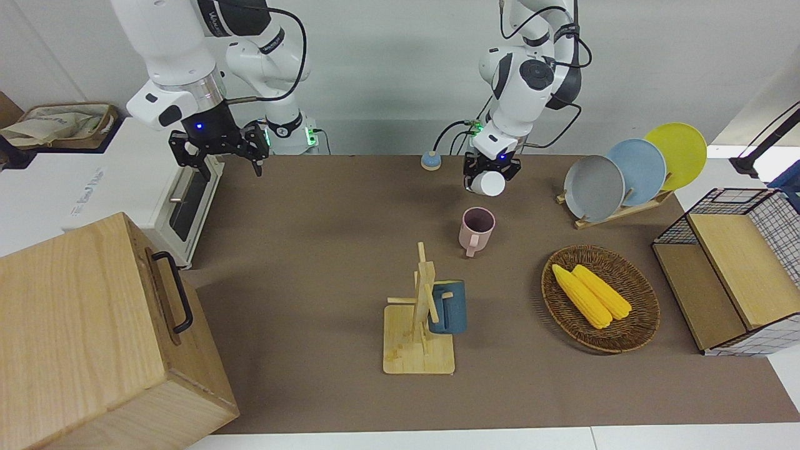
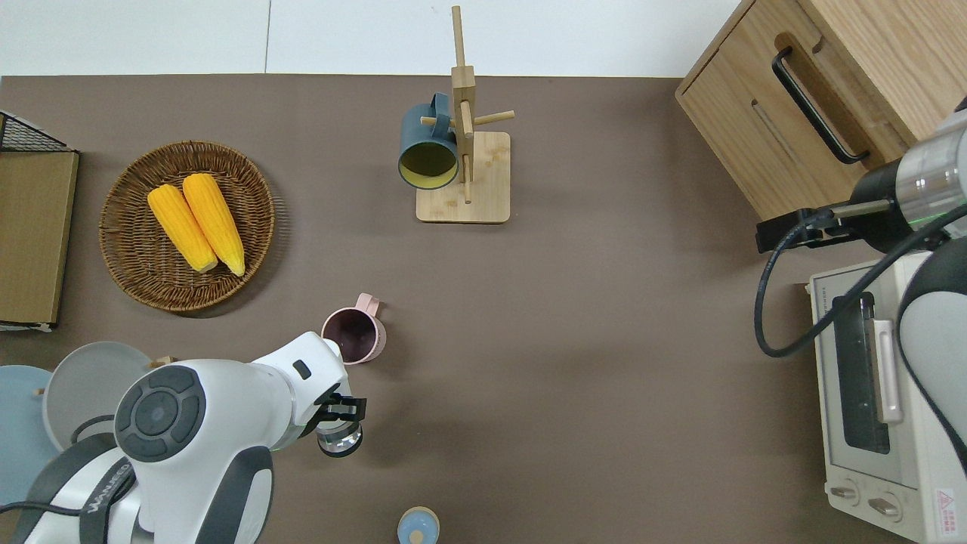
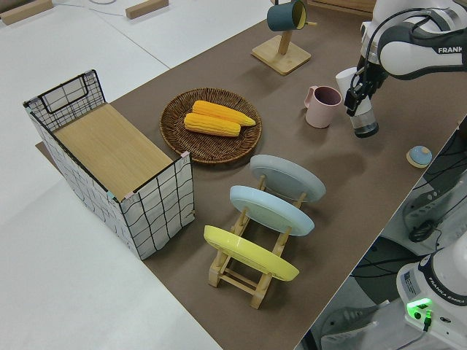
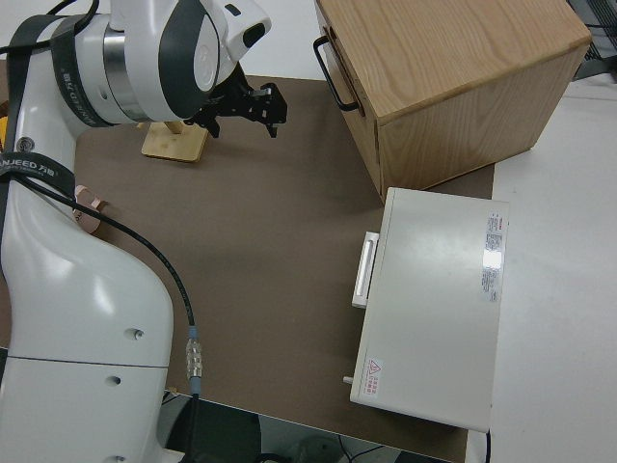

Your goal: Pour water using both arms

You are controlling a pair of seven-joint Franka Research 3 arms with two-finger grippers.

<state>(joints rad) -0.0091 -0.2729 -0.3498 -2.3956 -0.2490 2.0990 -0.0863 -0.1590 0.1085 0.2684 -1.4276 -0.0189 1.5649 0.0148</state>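
Two glossy white jointed arms with dark grey joint caps and black cables. The left pincer (image 1: 491, 176) is clamped on a clear bottle (image 2: 339, 438), held up off the bench (image 1: 325, 250) with its white cap showing in the front view, over bare mat just nearer the robots than the upright pink mug (image 2: 354, 335). The right pincer (image 1: 219, 150), its black fingers spread apart and holding nothing, hangs near the white toaster oven (image 1: 181, 206) at its own end of the bench.

Pink mug (image 1: 476, 230), dark blue mug (image 1: 448, 307), yellow corn (image 1: 591, 295), brown woven basket (image 1: 644, 299), white-capped clear bottle (image 2: 339, 437).
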